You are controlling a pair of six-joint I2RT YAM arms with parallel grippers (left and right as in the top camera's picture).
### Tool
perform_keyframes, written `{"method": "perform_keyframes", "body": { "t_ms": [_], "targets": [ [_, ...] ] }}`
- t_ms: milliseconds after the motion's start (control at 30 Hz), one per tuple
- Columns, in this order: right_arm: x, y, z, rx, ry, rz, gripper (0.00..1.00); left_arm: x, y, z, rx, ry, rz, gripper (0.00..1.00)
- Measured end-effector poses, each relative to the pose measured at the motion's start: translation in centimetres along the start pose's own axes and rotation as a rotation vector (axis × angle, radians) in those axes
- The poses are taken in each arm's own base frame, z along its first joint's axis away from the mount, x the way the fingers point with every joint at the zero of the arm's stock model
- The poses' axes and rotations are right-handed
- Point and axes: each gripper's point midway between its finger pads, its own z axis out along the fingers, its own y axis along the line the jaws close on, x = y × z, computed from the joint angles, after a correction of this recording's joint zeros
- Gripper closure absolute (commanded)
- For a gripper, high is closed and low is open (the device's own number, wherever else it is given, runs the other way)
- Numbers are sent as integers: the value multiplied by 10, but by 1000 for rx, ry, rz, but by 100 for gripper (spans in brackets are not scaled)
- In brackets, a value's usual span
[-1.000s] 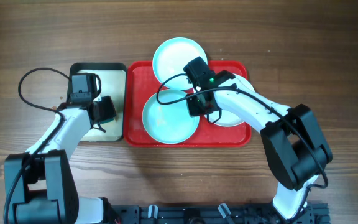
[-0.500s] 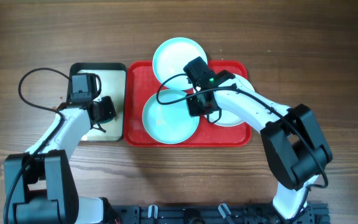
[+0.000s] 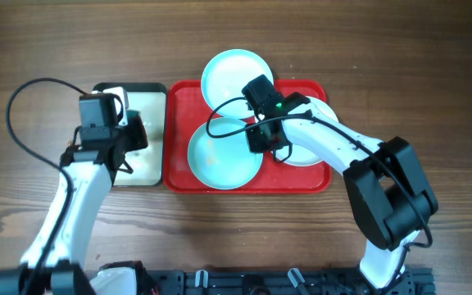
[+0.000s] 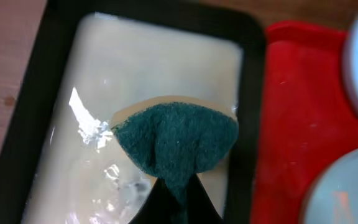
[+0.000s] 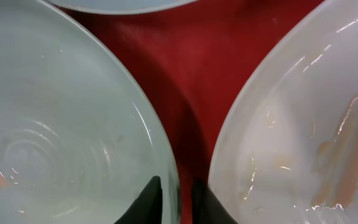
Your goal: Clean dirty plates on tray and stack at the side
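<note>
The red tray (image 3: 179,176) holds an aqua plate (image 3: 220,156) with small orange smears. A second aqua plate (image 3: 234,78) overlaps its far rim. A white plate (image 3: 308,154) at its right lies partly under my right arm. My right gripper (image 3: 260,138) is slightly open at the near aqua plate's right rim (image 5: 55,124), one finger inside it and one in the red gap (image 5: 197,68). The white plate (image 5: 303,137) shows orange smears. My left gripper (image 3: 132,135) is shut on a green scouring pad (image 4: 176,140) above the small black-rimmed tray (image 4: 104,81).
The black-rimmed tray (image 3: 156,102) with a wet cream inside stands against the red tray's left edge (image 4: 291,124). Bare wooden table (image 3: 400,57) surrounds both trays. Cables loop from both arms.
My left arm has lifted and shifted a little left and back, carrying the green pad over the black-rimmed tray. My right arm and the plates have not moved.
</note>
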Motion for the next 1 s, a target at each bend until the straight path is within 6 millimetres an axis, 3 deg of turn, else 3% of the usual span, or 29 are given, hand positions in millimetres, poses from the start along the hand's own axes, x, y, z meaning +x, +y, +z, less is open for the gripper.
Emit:
{"method": "perform_keyframes", "body": {
  "t_ms": [200, 300, 767, 1000],
  "targets": [
    [-2, 1, 0, -2, -7, -1, 83, 0, -5, -10, 29, -7, 20, 96],
    [-3, 1, 0, -4, -12, -2, 96, 5, -5, -10, 29, 12, 20, 96],
    [-3, 1, 0, -4, -13, -5, 96, 17, -4, -11, 26, 64, 25, 96],
    [-3, 1, 0, -4, -13, -5, 96, 12, -5, -10, 31, 40, 93, 96]
  ]
}}
